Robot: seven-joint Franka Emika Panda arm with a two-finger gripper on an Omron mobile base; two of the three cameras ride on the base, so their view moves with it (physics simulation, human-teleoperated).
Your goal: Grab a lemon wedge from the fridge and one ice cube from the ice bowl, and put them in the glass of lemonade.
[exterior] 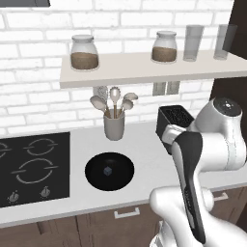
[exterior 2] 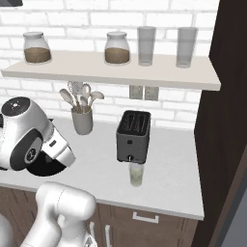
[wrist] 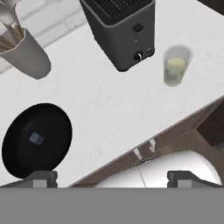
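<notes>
The end effector (wrist: 112, 177) sits closest to the hand camera, its fingertips (wrist: 41, 178) spread wide with nothing between them, high above the table (wrist: 109, 109). Below it the ice bowl (wrist: 37, 140) lies near the front edge with the ice cube (wrist: 36, 138) at its middle. The glass of lemonade (wrist: 176, 65) stands just in front of the toaster (wrist: 120, 30), well apart from the bowl

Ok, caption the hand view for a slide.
Open end effector above ice bowl, toaster and glass of lemonade.
</notes>
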